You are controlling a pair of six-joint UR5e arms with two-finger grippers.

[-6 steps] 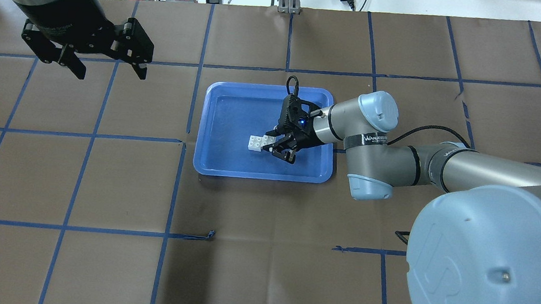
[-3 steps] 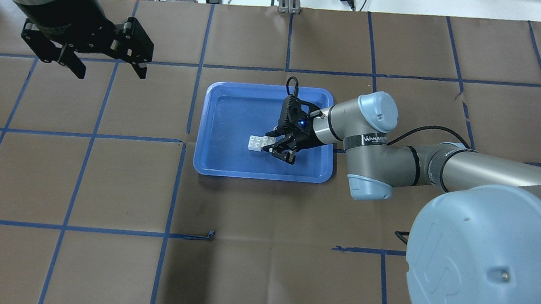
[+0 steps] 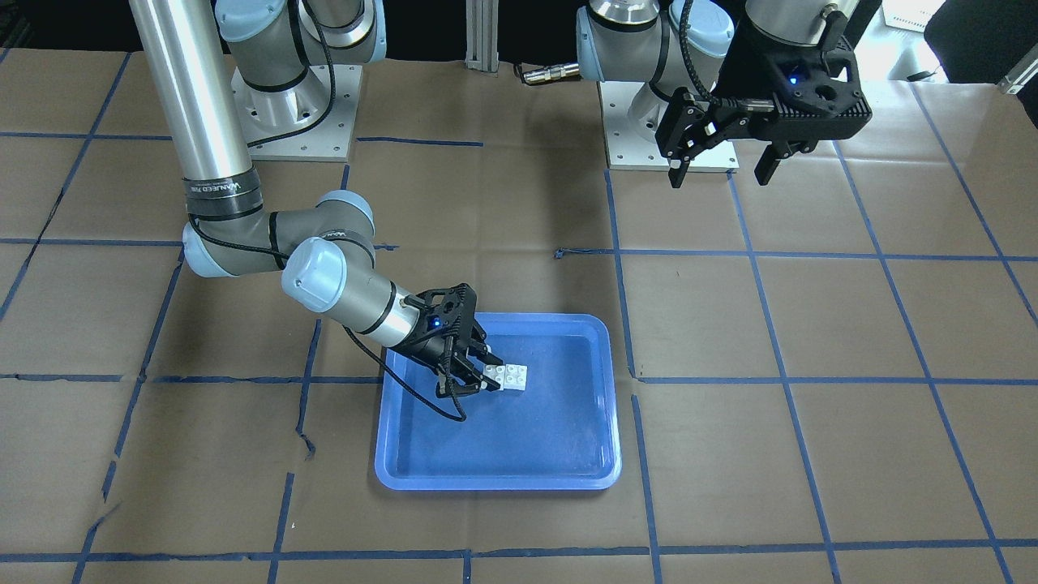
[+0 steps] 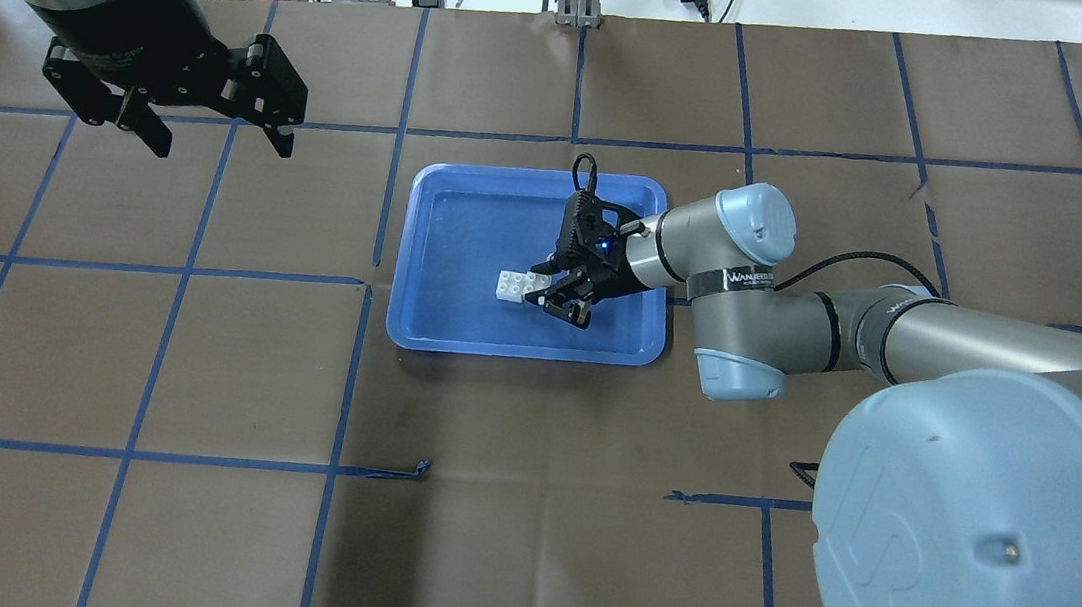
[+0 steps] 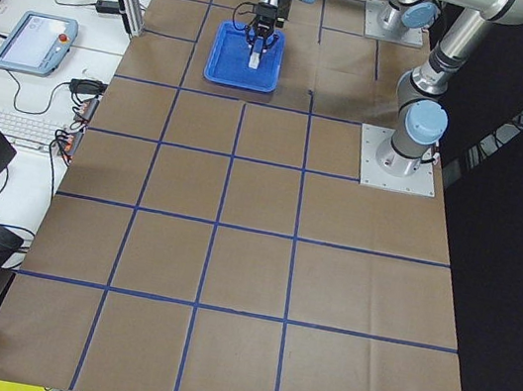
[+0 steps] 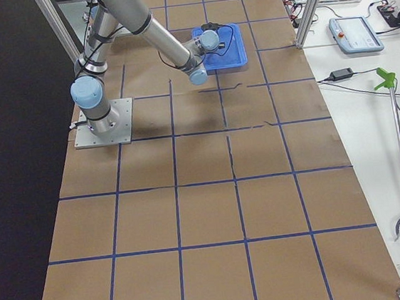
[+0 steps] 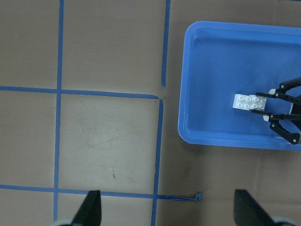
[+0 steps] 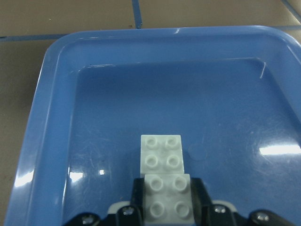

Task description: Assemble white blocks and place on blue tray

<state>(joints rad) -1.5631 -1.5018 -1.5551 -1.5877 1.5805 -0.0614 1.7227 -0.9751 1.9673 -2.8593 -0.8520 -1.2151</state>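
Right gripper (image 4: 547, 291): my jaws are narrowed onto the white blocks (image 8: 163, 155), two small square plastic bricks with four round studs each. The black fingers (image 8: 136, 197) press both sides of the nearer brick. The farther brick projects beyond my fingertips, resting against the nearer one.

Location: the blocks sit low inside the blue tray (image 4: 428, 231), a large glossy rectangular plastic tray with rounded corners and a paler raised rim. They are about mid-floor. I cannot tell whether they touch the floor.

Left gripper (image 4: 221, 147): jaws spread wide and empty, raised over the brown paper-covered table (image 4: 586, 449) with its blue tape grid. It is well apart from the tray, to the far left.

Markings: the black band (image 4: 750, 277) on my right arm carries white lettering that appears to begin "WANJEE"; the remainder is not legible. The blocks and tray show no writing.
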